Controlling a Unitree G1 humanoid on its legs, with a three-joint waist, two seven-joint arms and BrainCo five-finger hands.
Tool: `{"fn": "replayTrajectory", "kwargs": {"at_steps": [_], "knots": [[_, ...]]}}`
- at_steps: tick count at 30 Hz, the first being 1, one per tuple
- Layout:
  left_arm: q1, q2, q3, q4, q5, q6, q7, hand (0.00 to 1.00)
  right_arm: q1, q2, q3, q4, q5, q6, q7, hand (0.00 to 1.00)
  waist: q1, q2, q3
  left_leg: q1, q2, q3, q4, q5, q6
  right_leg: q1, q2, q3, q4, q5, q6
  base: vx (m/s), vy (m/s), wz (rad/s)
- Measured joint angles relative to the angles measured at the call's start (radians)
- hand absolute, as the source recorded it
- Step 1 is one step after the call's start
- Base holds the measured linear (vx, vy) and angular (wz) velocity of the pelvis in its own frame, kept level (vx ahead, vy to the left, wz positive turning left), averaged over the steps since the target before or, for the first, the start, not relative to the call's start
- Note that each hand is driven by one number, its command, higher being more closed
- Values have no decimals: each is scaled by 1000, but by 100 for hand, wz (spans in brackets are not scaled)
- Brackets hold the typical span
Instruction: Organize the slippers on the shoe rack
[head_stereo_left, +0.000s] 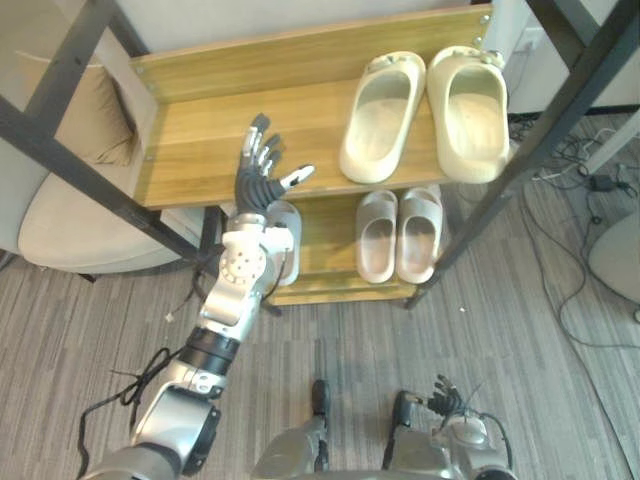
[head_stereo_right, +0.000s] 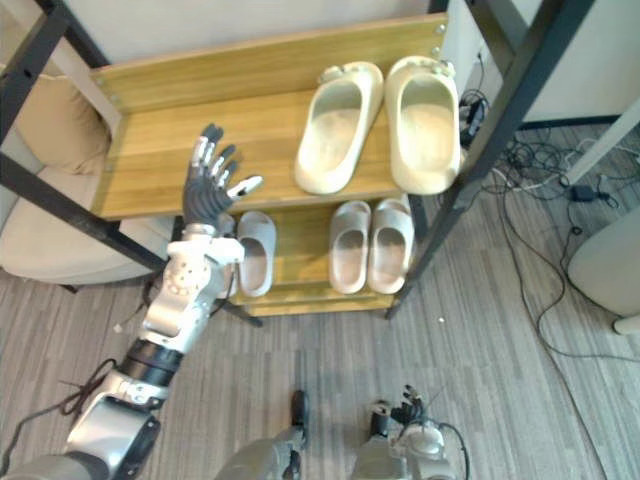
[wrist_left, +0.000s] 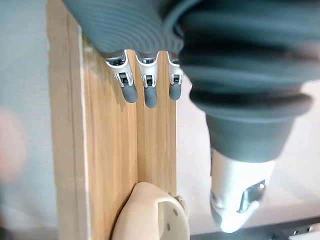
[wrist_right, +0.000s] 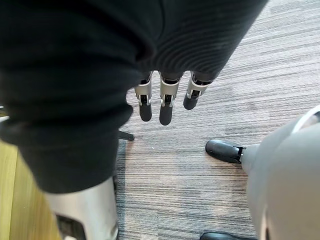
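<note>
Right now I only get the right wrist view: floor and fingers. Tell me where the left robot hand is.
Observer: The left robot hand is open above the top shelf, holding nothing.
Operator: List what's on that shelf.
Observer: A pair of cream slippers, side by side at its right end, apart from the hand.
Operator: Now the lower shelf.
Observer: On the lower shelf, a smaller grey pair sits at the right and a single grey slipper at the left, partly hidden.
</note>
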Motion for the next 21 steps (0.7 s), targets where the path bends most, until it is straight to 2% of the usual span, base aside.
{"fn": "replayTrajectory", "kwargs": {"at_steps": [14,18,21], "knots": [[-103,-45,-105,51,-95,-9,-26,0,-10,-1,-1,1,1,3,-19,0,-18,-5,-10,-22,3,12,0,-5,-11,-31,-3,17,-1,-1,2,0,4,-4],[-130,-52,-126,55,-127,-12,-26,0,-7,-1,-1,1,1,11,-20,0,-31,-19,-19,-32,8,39,0,-2,-6,-54,-1,46,2,2,-1,45,0,-17],[-145,-65,-147,55,-152,-12,-26,0,-9,-1,-2,1,1,11,-23,0,-46,-19,-20,-32,8,51,0,-2,-7,-58,-1,60,2,2,-2,54,4,-8]]}}
